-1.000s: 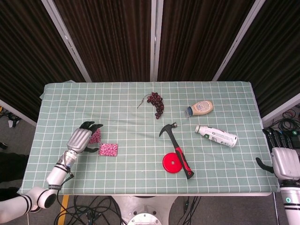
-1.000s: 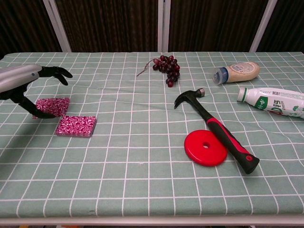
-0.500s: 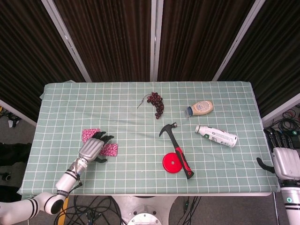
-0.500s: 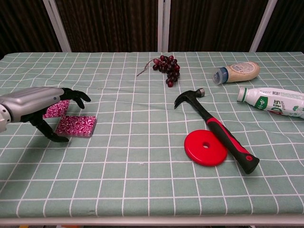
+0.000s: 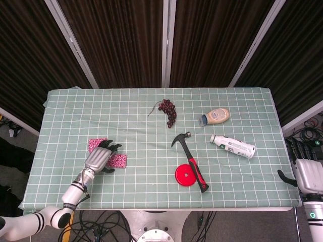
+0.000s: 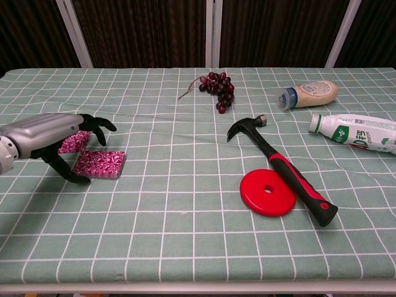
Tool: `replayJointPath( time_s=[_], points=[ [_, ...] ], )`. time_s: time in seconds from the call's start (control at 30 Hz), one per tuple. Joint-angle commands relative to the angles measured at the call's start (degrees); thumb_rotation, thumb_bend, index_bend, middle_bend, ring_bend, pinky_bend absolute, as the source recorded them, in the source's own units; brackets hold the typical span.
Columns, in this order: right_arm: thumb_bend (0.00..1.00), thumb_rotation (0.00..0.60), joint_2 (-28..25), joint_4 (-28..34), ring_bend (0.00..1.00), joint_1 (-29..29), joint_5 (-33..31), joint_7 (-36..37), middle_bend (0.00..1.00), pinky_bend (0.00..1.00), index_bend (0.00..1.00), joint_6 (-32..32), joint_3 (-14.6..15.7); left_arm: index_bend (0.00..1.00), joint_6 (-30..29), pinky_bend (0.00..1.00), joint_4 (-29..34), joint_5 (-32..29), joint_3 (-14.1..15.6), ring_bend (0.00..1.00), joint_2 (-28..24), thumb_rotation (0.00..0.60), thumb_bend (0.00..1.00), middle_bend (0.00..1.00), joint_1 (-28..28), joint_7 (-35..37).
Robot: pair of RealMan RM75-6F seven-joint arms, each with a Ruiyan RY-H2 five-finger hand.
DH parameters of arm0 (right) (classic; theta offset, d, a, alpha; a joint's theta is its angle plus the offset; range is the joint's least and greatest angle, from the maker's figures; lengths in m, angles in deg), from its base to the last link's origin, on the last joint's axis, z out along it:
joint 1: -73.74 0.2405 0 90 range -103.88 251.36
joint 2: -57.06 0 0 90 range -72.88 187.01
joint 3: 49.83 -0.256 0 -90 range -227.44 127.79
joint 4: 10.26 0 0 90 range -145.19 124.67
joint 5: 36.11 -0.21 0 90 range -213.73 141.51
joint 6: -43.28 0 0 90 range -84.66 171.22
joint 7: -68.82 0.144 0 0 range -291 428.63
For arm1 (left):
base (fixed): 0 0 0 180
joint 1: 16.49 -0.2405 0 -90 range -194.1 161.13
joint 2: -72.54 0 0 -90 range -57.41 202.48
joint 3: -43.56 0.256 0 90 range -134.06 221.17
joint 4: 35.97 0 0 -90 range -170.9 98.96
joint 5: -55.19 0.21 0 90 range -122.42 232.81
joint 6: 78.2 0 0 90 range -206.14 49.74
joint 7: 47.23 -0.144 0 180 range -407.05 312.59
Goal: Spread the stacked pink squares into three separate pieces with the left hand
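Two pink patterned squares lie on the left of the green checked cloth. One single square [image 5: 94,143] [image 6: 73,141] lies further back, partly hidden by my left hand in the chest view. The other pink square piece [image 5: 120,161] [image 6: 101,163] lies nearer the front and shows a thick edge. My left hand [image 5: 99,158] [image 6: 52,137] arches over the gap between them, its fingers spread and curved. The thumb tip comes down by the thick piece's left edge, and nothing is in the hand. My right hand [image 5: 307,173] hangs off the table's right edge with its fingers apart.
A hammer [image 5: 192,159] [image 6: 286,167] with a red and black handle lies mid-table beside a red disc [image 5: 185,175] [image 6: 268,192]. Grapes [image 5: 169,112] [image 6: 216,85] lie at the back. A sauce bottle [image 5: 215,116] [image 6: 310,93] and a white bottle [image 5: 233,145] [image 6: 354,132] lie at the right.
My left hand left the far square and moved forward and right to arch beside the near thick piece. In the last half second it barely shifted. The right hand stayed.
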Motion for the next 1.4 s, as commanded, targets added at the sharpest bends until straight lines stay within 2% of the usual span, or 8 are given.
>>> replayJointPath(
  time_s=[0.03,0.97,1.4],
  points=[
    [0.16,0.600,-0.1,0.1,0.00,0.0,-0.1,-0.2,0.00,0.00,0.00,0.1,0.0,0.15,0.1,0.10,-0.4,-0.1,0.0,0.06,0.2,0.600,0.14,0.30,0.0,-0.1],
    [0.17,0.600,0.3,-0.2,0.00,0.0,-0.4,-0.4,0.00,0.00,0.00,-0.2,0.0,0.18,0.1,0.10,-0.6,0.0,-0.5,0.07,0.8,0.600,0.18,0.37,0.2,1.0],
    [0.16,0.600,0.3,-0.4,0.00,0.1,-0.8,-0.3,0.00,0.00,0.00,-0.5,-0.1,0.26,-0.6,0.10,-1.1,0.7,-0.5,0.09,1.1,0.600,0.24,0.40,-0.1,2.6]
  ],
)
